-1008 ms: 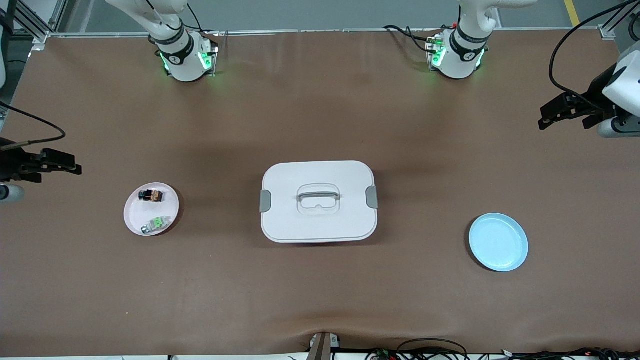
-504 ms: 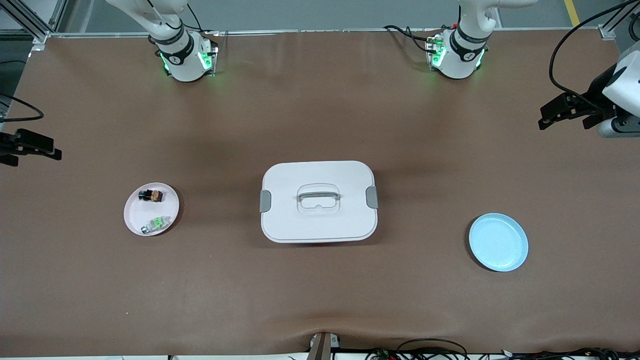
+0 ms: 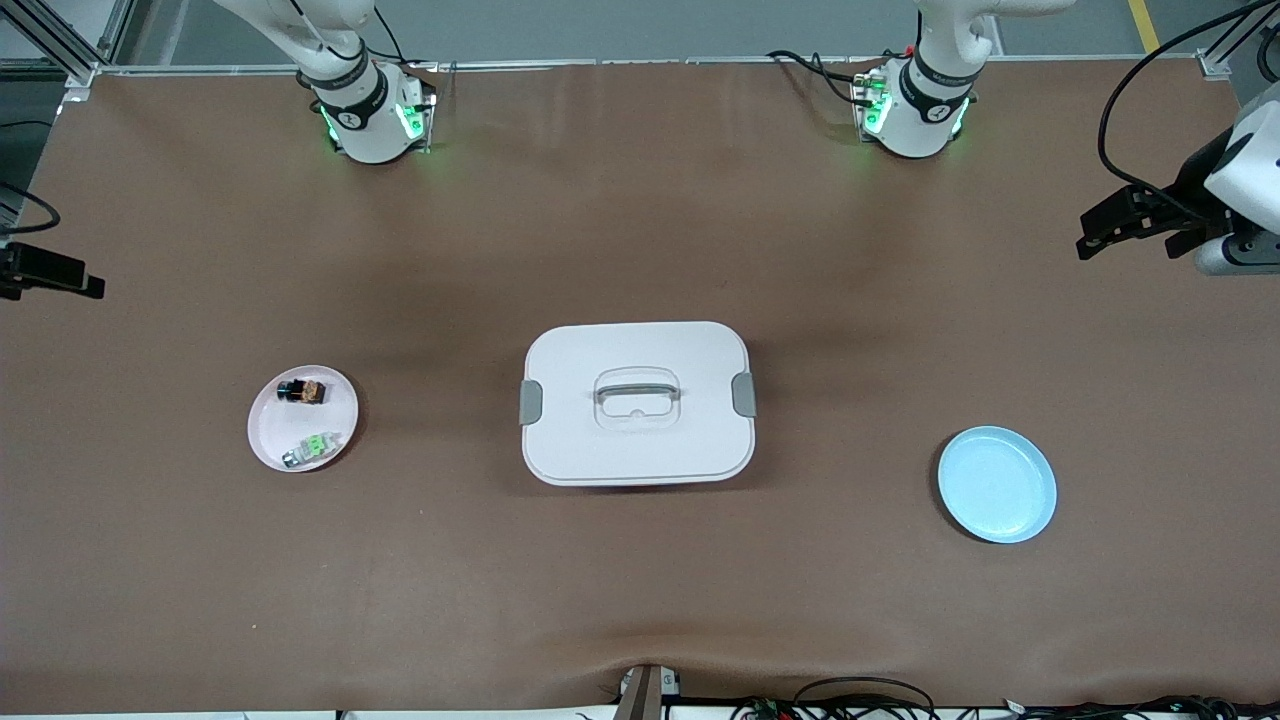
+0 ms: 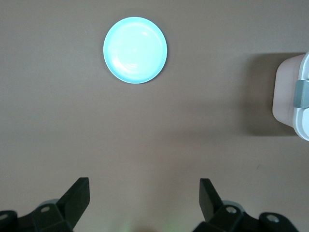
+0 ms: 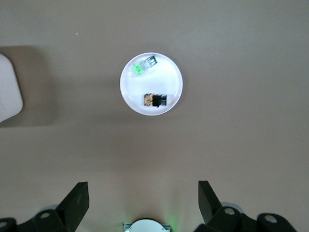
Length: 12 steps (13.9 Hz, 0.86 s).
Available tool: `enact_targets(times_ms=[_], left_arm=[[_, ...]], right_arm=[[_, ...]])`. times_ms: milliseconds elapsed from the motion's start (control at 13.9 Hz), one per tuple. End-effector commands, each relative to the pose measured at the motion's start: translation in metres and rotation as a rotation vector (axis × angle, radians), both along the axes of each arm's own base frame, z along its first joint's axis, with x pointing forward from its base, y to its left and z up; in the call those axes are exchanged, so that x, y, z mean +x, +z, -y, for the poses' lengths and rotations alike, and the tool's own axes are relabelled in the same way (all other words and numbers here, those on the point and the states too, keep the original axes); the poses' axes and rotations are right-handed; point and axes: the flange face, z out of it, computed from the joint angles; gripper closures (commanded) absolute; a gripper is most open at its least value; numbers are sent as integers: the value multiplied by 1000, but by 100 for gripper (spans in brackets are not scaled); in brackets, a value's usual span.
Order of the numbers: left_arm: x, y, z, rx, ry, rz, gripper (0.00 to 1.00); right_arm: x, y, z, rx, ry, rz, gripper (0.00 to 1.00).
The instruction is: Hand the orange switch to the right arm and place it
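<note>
The orange switch [image 3: 303,391], a tiny black block with an orange top, lies on a small white plate [image 3: 268,428] toward the right arm's end of the table. A green-and-white part [image 3: 312,447] shares that plate. My right gripper [image 3: 75,280] hangs open and empty over the table's edge at that end, apart from the plate. In the right wrist view the orange switch [image 5: 155,100] and the plate [image 5: 169,77] lie well ahead of the open right gripper [image 5: 143,188]. My left gripper [image 3: 1090,232] hangs open and empty over the left arm's end; the left wrist view shows that gripper [image 4: 144,186] above bare table.
A white lidded box [image 3: 637,403] with grey clasps and a handle sits mid-table. A light blue plate [image 3: 997,484] lies toward the left arm's end, and the left wrist view shows that blue plate [image 4: 135,50] beside the box's edge [image 4: 289,92]. Brown mat covers the table.
My right gripper has drawn back toward the table's edge at the right arm's end, away from the white plate. The left arm has stayed still.
</note>
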Motion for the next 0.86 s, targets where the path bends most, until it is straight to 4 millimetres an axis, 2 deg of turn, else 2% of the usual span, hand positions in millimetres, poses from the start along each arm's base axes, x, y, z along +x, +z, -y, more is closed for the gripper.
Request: enact_targets(times_ms=[0,144,288,504,792], left_arm=[[0,6,1,7,-8,-3,0],[0,7,1,7,-8,-1,0],[0,7,3,7,-9,-1,0],[0,11,4,7,-11,8,0],[0,11,3,7,-11,8,0]], right_arm=[[-17,24,-11,6,-4,21,0],[-11,22,-31,-10,25,41,0],[-15,23,-32,-26,14,43,0],[-19,24,-14,-15,-13,51,0],[-31,26,-13,-3,-9,70,0]])
